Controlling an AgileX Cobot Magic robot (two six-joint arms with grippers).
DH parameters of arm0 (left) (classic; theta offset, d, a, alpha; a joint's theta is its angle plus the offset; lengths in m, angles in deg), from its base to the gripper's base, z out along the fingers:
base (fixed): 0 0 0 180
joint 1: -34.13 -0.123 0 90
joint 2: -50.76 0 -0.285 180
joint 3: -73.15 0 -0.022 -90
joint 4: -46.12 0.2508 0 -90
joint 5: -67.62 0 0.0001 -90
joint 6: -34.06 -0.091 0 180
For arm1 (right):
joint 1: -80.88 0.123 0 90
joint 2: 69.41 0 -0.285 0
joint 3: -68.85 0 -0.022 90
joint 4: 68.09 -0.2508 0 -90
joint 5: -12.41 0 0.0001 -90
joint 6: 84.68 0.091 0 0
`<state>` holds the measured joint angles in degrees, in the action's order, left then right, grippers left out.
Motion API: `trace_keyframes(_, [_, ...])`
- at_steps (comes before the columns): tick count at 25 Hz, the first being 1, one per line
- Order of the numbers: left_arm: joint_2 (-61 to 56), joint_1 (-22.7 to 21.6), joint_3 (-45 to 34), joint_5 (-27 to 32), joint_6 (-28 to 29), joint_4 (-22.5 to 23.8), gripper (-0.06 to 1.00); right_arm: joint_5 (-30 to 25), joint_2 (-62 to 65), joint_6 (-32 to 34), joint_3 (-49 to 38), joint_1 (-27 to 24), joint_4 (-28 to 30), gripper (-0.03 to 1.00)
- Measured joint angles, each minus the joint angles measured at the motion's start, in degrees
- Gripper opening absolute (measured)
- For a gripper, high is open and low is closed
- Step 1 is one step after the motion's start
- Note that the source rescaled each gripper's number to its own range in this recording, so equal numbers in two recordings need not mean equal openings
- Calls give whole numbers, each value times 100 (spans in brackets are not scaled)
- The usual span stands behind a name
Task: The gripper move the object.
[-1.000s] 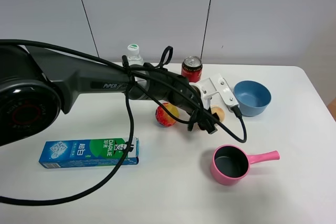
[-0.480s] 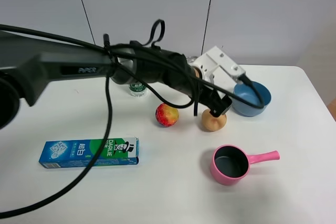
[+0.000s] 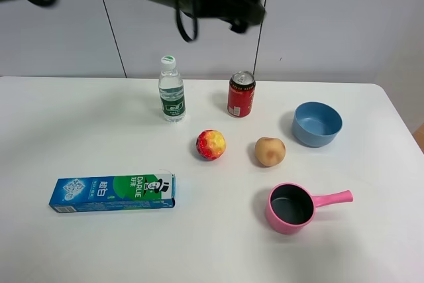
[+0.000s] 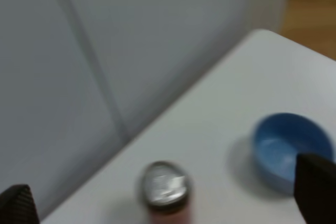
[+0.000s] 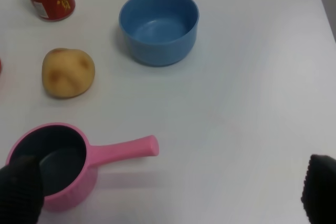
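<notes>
The object, a tan-brown fruit (image 3: 269, 152), rests on the white table (image 3: 371, 230) between the red-and-yellow fruit (image 3: 211, 144) and the blue bowl (image 3: 318, 124). It also shows in the right wrist view (image 5: 68, 73). Nothing touches it. My left gripper (image 3: 244, 10) is raised high above the back of the table, far from the fruit. In the left wrist view the left gripper (image 4: 167, 195) is empty, with its dark fingertips (image 4: 315, 190) wide apart. My right gripper (image 5: 170, 190) is open and empty, on the table's near-right side of the fruit.
A red can (image 3: 240, 94) and a water bottle (image 3: 171, 89) stand at the back. A pink saucepan (image 3: 291, 207) sits in front of the fruit. A toothpaste box (image 3: 112, 192) lies front left. The table's right edge (image 3: 405, 130) is near the bowl.
My left arm has let go of the tan fruit, lifted off it and swung up to the top of the view. The fruit stays on the table.
</notes>
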<state>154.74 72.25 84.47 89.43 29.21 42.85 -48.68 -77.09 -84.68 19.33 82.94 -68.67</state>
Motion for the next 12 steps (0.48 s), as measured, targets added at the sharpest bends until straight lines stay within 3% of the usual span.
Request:
trace_keyframes(5, [-799, -1563, 5, 839, 51, 232, 99, 0, 0, 0, 0, 0, 0, 100])
trace_keyframes(9, [-1328, -2932, 5, 1570, -236, 327, 99, 0, 0, 0, 0, 0, 0, 100])
trace_keyframes(12, [-1763, -3612, -92, 1993, -542, 327, 99, 0, 0, 0, 0, 0, 0, 100])
